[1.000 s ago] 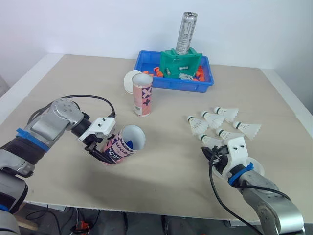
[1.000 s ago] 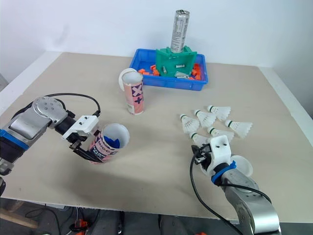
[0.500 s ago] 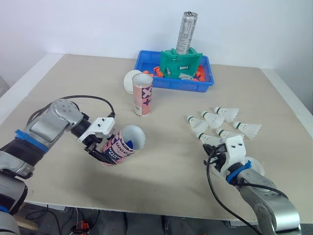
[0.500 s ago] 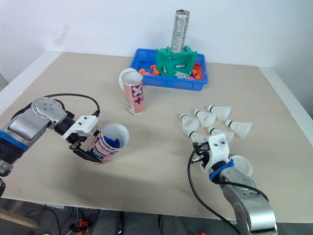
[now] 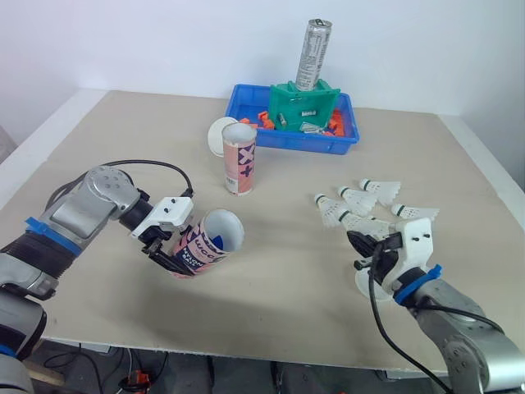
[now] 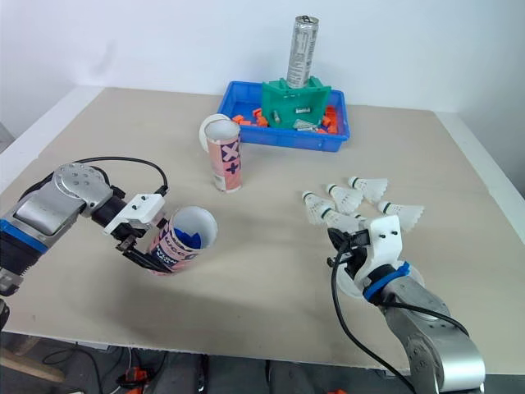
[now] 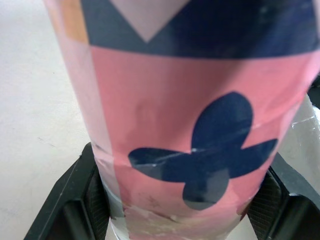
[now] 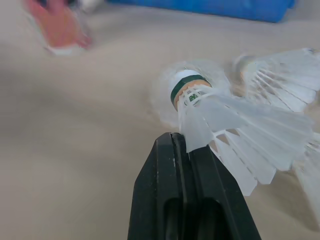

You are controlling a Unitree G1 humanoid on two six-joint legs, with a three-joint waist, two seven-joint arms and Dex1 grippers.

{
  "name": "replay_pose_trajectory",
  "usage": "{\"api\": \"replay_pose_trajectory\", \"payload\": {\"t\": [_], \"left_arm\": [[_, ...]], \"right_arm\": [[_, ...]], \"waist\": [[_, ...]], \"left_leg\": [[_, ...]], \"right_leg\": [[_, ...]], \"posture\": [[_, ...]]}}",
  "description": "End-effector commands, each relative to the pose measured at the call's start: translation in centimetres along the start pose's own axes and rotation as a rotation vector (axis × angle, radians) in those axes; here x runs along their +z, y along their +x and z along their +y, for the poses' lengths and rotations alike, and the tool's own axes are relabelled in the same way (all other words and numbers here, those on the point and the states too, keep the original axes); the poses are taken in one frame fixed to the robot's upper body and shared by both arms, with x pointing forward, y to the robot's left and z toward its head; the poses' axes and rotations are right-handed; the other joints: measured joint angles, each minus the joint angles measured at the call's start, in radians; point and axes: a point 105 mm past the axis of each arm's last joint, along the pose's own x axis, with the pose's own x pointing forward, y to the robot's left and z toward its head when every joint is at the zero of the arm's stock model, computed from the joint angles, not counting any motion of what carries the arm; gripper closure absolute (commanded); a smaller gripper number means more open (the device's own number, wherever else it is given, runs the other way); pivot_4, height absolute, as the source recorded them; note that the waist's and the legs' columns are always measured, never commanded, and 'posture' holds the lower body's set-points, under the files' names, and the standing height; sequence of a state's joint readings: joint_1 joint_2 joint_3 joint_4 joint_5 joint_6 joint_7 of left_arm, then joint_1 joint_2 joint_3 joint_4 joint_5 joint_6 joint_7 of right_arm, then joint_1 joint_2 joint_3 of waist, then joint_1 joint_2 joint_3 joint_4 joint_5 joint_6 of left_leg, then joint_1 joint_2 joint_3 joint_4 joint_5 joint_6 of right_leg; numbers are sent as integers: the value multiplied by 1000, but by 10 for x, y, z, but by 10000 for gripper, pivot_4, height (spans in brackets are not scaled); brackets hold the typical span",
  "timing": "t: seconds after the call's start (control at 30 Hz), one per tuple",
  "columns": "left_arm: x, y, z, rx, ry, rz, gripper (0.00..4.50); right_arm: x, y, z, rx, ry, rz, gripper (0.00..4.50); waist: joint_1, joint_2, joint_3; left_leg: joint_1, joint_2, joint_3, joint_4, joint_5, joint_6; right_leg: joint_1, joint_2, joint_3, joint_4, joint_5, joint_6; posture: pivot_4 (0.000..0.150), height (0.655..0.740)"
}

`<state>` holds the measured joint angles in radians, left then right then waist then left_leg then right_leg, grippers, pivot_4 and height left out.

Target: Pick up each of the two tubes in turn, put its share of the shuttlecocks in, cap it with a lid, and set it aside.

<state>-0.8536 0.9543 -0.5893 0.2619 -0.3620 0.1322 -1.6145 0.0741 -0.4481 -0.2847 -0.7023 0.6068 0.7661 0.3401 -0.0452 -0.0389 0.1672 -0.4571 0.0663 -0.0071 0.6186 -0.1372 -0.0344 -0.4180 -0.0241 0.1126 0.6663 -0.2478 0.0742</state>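
My left gripper [image 5: 170,248] is shut on a pink and blue tube [image 5: 207,240] low over the table at the left. The tube is tilted, its open mouth facing right, with something blue inside. In the left wrist view the tube [image 7: 185,125] sits between both fingers [image 7: 75,200]. A second pink tube [image 5: 239,160] stands upright further back, a white lid [image 5: 218,135] behind it. My right gripper [image 5: 361,244] is shut at the near edge of several white shuttlecocks [image 5: 354,198]. One shuttlecock [image 8: 220,115] sits at its fingertips [image 8: 170,150], held by its feather skirt.
A blue bin [image 5: 246,123] of small parts stands at the back, holding a green stand [image 5: 303,105] with a tall silver can [image 5: 312,53]. Another white lid [image 5: 367,284] lies under my right hand. The table's front edge runs just below both arms.
My right gripper has risen a little and turned; the nearest shuttlecock has left its spot on the table. The left arm and its tube have stayed put.
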Motion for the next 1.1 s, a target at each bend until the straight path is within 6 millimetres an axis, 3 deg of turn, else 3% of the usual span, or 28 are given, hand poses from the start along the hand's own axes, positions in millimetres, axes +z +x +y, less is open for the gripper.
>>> {"api": "replay_pose_trajectory", "payload": {"t": [0.03, 0.27, 0.47, 0.73, 0.83, 0.87, 0.93, 1.03, 1.1], "left_arm": [[3, -1, 2, 9, 17, -2, 12604], [5, 0, 5, 9, 22, -2, 12604], [6, -1, 7, 11, 25, -1, 12604], [8, -3, 5, 14, 25, -3, 12604], [7, -4, 4, 14, 20, -2, 12604], [7, -4, 4, 14, 19, -2, 12604], [7, -4, 4, 16, 19, -2, 12604], [7, -4, 4, 17, 18, -1, 12604], [7, -4, 4, 16, 19, -2, 12604]], "right_arm": [[33, -14, 33, 233, -26, -87, 44501], [76, -8, 76, 576, -253, -94, 44501], [78, 20, 109, 840, -664, 0, 44501], [83, 39, 121, 1023, -891, 16, 44501], [94, 47, 132, 1067, -906, -11, 44501], [97, 46, 135, 1092, -904, -14, 38210], [102, 43, 140, 1136, -901, -25, 33597], [117, 34, 146, 1192, -827, -58, 17874], [125, 28, 141, 1200, -759, -55, 10021]], "waist": [[0, 0, 0], [0, 3, 2], [1, 9, 4], [4, 10, 4], [1, 11, 5], [1, 12, 6], [1, 12, 6], [1, 12, 6], [1, 12, 6]], "left_leg": [[0, 0, 0, 0, 0, 0], [1, 0, 0, 1, 1, 1], [0, 0, 1, 1, 1, 2], [-6, 0, 1, 1, 1, 2], [-6, 0, 1, 1, 1, 2], [-5, 0, 1, 1, 1, 2], [-5, 0, 1, 1, 1, 2], [-5, 1, 1, 1, 1, 2], [-5, 1, 1, 1, 1, 2]], "right_leg": [[0, 0, 0, 0, 0, 0], [1, 0, -1, 0, 1, 0], [-1, -1, -1, 0, 1, -1], [-5, -1, -1, 0, -2, 1], [-6, 0, -1, 1, -1, 0], [-6, 0, -1, 1, -1, 0], [-6, 0, -1, 3, -1, 0], [-6, 0, -1, 4, -2, 0], [-6, 0, -2, 4, -2, -1]], "posture": [[1500, 7275], [1500, 7275], [1500, 7275], [1500, 7275], [1500, 7275], [1500, 7275], [1500, 7275], [1500, 7275], [1500, 7275]]}}
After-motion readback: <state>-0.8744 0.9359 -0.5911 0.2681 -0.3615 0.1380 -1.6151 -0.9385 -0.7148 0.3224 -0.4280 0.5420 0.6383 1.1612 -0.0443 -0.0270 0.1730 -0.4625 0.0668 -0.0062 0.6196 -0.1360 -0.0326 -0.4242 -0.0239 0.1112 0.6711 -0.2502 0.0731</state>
